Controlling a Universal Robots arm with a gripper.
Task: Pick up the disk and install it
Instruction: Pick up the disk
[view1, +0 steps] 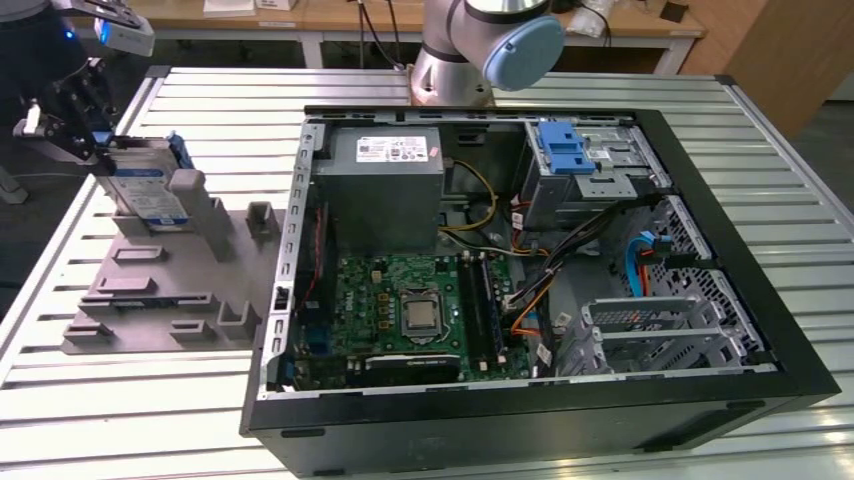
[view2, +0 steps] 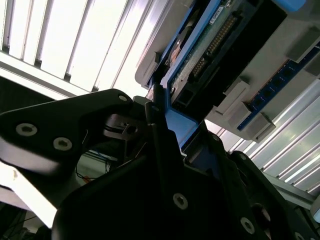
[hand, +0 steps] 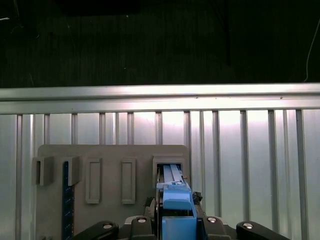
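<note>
The disk (view1: 144, 190), a silver drive with a white-and-blue label in a blue carrier frame, stands on edge in a slot at the far corner of the grey fixture (view1: 160, 290), at the exterior view's left. My gripper (view1: 96, 150) is shut on the disk's upper edge. In the first wrist view the blue carrier (hand: 175, 197) runs from the fixture slot (hand: 170, 167) back between my fingers. In the second wrist view the black fingers (view2: 155, 125) clamp the blue edge, with the disk's underside and connector (view2: 210, 45) beyond them.
An open black computer case (view1: 747, 300) lies on the slatted metal table (view1: 134, 420), beside the fixture. Inside are a grey power supply (view1: 387, 180), a motherboard (view1: 400, 310) and a drive cage with a blue latch (view1: 567, 150). The arm's base (view1: 467, 50) stands behind the case.
</note>
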